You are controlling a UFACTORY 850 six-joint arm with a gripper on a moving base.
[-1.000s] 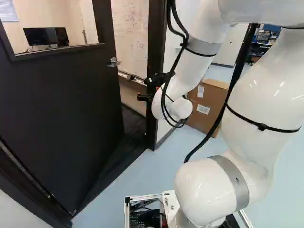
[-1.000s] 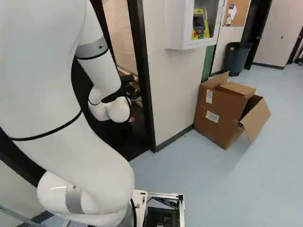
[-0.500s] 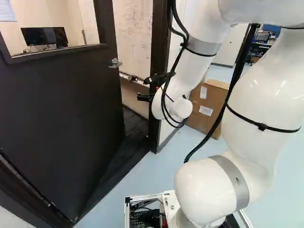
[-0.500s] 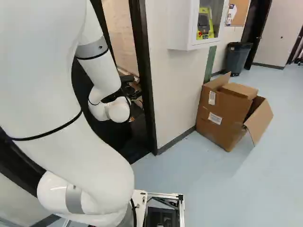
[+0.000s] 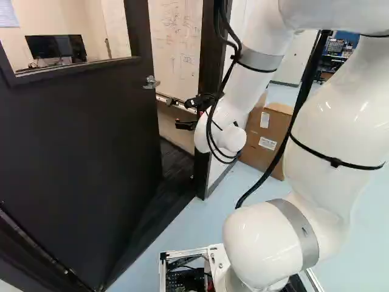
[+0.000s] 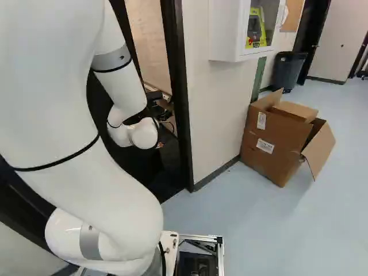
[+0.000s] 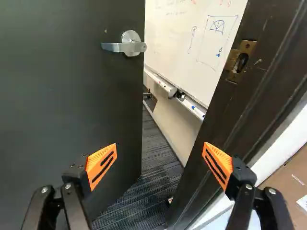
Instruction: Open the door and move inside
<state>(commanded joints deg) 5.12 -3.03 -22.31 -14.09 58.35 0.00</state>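
The dark door [image 5: 79, 146] stands ajar, a gap between its free edge and the dark door frame [image 7: 211, 143]. Its silver lever handle [image 5: 151, 82] also shows in the wrist view as a handle [image 7: 128, 44], ahead of the gripper on the door's side. At the doorway in the left base view is my gripper [image 5: 186, 114]. Seen from the wrist, the gripper [image 7: 160, 162] is wide open, with nothing held. One orange finger appears before the door panel, the other before the frame; contact cannot be told.
Through the gap lie dark carpet [image 7: 148, 177] and a whiteboard [image 7: 196, 43]. Right of the frame, a white wall [image 6: 215, 109] carries a cabinet [image 6: 230, 29]. A cardboard box [image 6: 276, 135] stands on the blue floor beside that wall; a grey bin [image 6: 287, 69] is farther back.
The base has moved: door frame, wall and box have shifted rightward in both base views. The arm holds its pose against its lowest joint. Whether the door itself has swung, I cannot tell.
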